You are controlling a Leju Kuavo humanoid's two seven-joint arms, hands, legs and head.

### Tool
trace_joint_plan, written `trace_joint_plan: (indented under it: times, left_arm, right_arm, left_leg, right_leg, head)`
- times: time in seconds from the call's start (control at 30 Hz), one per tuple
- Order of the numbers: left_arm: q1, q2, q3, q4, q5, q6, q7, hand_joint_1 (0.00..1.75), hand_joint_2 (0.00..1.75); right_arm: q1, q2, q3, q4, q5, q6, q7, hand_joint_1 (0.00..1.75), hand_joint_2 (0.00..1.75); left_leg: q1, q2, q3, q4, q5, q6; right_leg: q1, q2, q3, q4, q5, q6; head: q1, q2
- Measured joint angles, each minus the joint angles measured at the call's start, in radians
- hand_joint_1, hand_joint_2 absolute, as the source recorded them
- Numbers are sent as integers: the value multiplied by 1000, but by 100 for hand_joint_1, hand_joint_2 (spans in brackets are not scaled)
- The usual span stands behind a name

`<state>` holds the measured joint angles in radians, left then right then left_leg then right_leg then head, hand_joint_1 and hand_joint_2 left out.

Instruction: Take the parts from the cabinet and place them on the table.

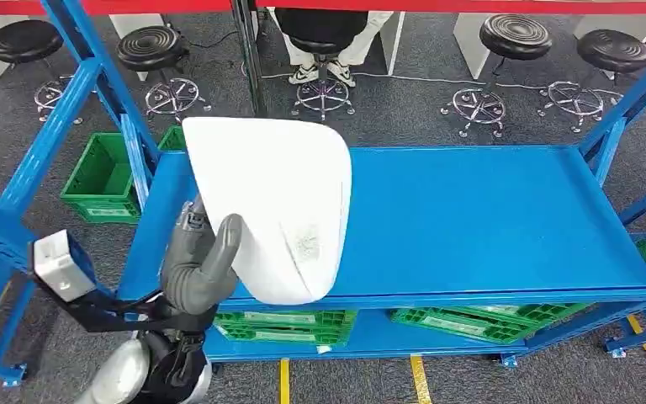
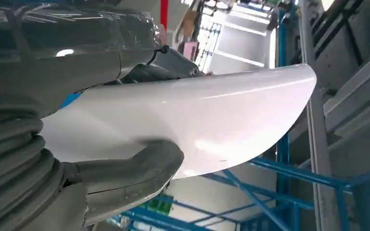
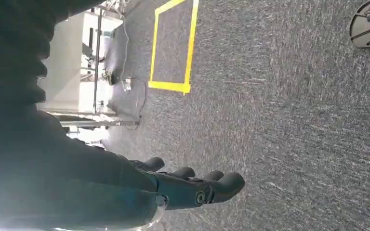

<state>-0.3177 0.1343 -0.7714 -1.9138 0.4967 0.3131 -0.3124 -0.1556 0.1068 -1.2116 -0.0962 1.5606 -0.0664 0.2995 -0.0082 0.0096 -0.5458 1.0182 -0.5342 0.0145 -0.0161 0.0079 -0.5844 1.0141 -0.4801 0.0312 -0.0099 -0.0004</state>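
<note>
In the head view, left of centre, the left hand (image 1: pixel 198 269) grips the lower left edge of a white moulded panel (image 1: pixel 273 210), which is held over the left end of the blue shelf top (image 1: pixel 488 210). The left wrist view shows thumb and fingers (image 2: pixel 173 65) clamping the glossy shell, which looks stiff, light and slippery, so an edge grip near its middle seems wise. In the right wrist view, low in the frame, the right hand (image 3: pixel 192 185) hangs empty over grey carpet (image 3: pixel 289 96), fingers loosely extended.
</note>
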Motion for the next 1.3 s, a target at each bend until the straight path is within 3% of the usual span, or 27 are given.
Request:
trace_joint_plan:
  times: [0.2,0.7,0.83,0.87,0.9,0.93,1.0,1.03,1.07,1.1,1.13,1.17,1.2,1.27,1.3]
  left_arm:
    - [0,11,4,-34,-63,53,27,175,175]
    - [0,29,4,-61,-71,55,32,175,175]
    - [0,33,4,-62,-78,57,42,175,175]
    - [0,33,4,-64,-79,57,44,175,175]
    - [-1,34,3,-66,-81,57,48,175,175]
    - [-2,34,3,-66,-82,57,50,175,175]
    - [1,36,3,-66,-83,58,55,175,175]
    - [1,37,3,-66,-83,58,57,175,175]
    - [2,38,2,-66,-83,58,58,175,175]
    - [3,38,1,-66,-83,58,59,175,175]
    - [3,38,1,-66,-84,58,60,175,175]
    - [3,38,1,-66,-84,58,60,175,175]
    - [3,38,1,-66,-84,57,61,175,175]
    - [4,39,1,-66,-85,57,62,175,175]
    - [4,39,1,-66,-85,57,63,175,175]
  right_arm:
    - [-1,0,-2,0,1,-3,-1,0,175]
    - [-1,0,-2,0,1,-3,-1,0,175]
    - [-2,3,-2,0,1,-2,-1,0,175]
    - [-2,4,-2,0,1,-2,-1,0,175]
    - [-2,4,-2,0,2,-2,-1,0,175]
    - [-1,4,-2,0,2,-2,-1,0,175]
    - [-1,5,-2,0,2,-2,-1,0,175]
    - [-1,6,-2,0,2,-2,-1,0,175]
    - [0,6,-2,0,2,-2,-1,0,175]
    - [-1,5,-2,0,2,-2,-1,0,175]
    - [-1,5,-2,0,3,-2,-1,0,175]
    - [-1,4,-2,0,5,-2,-1,0,175]
    - [-1,4,-2,0,6,-2,-1,0,175]
    - [-5,5,-2,0,9,-2,0,0,175]
    - [-4,4,-2,0,10,-1,0,0,175]
  left_leg:
    - [0,-5,0,0,0,0]
    - [0,-11,-1,0,0,0]
    - [-4,-13,-2,3,1,10]
    - [4,-12,3,-15,11,14]
    - [8,-10,10,-24,18,16]
    - [10,-9,12,-28,22,22]
    - [10,-9,11,-28,22,22]
    - [10,-10,11,-28,22,22]
    - [10,-11,11,-27,22,21]
    - [10,-13,13,-27,21,20]
    - [11,-15,14,-26,20,16]
    - [13,-17,17,-24,17,11]
    - [13,-18,19,-21,12,4]
    - [7,-20,8,-13,14,-9]
    - [8,-20,6,-14,17,-14]
  right_leg:
    - [0,-1,0,0,0,0]
    - [0,-2,0,0,-1,-1]
    - [-3,-4,3,-11,8,11]
    - [1,-3,4,-11,8,13]
    - [0,-3,0,1,-9,14]
    - [0,-3,-19,47,-45,15]
    - [-3,-4,-86,202,-120,20]
    - [-3,-4,-116,270,-143,22]
    - [-3,-4,-126,292,-139,23]
    - [-4,-4,-114,266,-110,22]
    - [-4,-5,-84,202,-67,20]
    - [-4,-6,-39,107,-16,18]
    - [-4,-5,1,16,14,14]
    - [1,-3,11,-5,-1,-2]
    - [3,-2,7,-1,0,-6]
  head:
    - [0,0]
    - [0,0]
    - [-1,0]
    - [-1,0]
    - [0,0]
    - [3,0]
    - [9,0]
    - [9,0]
    - [10,0]
    - [10,0]
    - [10,0]
    - [10,0]
    - [10,0]
    - [13,0]
    - [8,0]
